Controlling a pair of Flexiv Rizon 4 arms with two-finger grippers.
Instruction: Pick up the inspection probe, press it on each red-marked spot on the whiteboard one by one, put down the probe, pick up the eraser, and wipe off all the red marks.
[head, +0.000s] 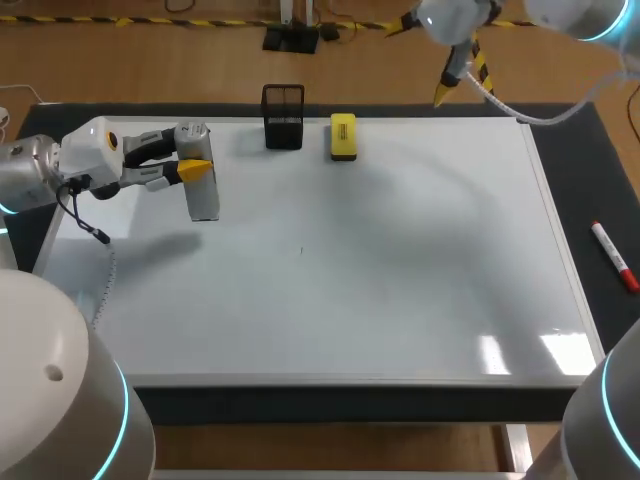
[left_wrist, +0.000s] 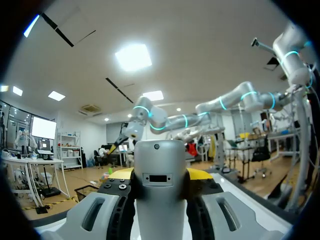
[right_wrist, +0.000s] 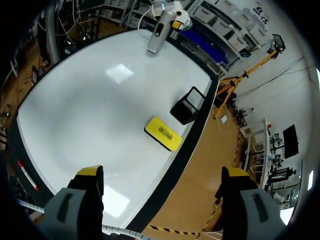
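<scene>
Probe pinched high, long end hanging free

Left gripper (head: 190, 160) is clamped from both sides on the upper part of the grey inspection probe (head: 204, 200), whose long free end hangs below the fingers over the whiteboard (head: 400, 260); I cannot tell whether its tip touches. Held so high, the probe could pivot or slide in the grip under a hard or slanted press, or skid on the glossy board. I can make out no red marks, only a faint speck further out, so a press may land off target. Just beyond the gripper stands the black mesh holder (head: 283, 117), easily knocked in a sweep. Past it lies the yellow eraser (head: 343, 137), and above that the right gripper (right_wrist: 162, 174) hangs spread and empty; the arms could crowd there.
</scene>
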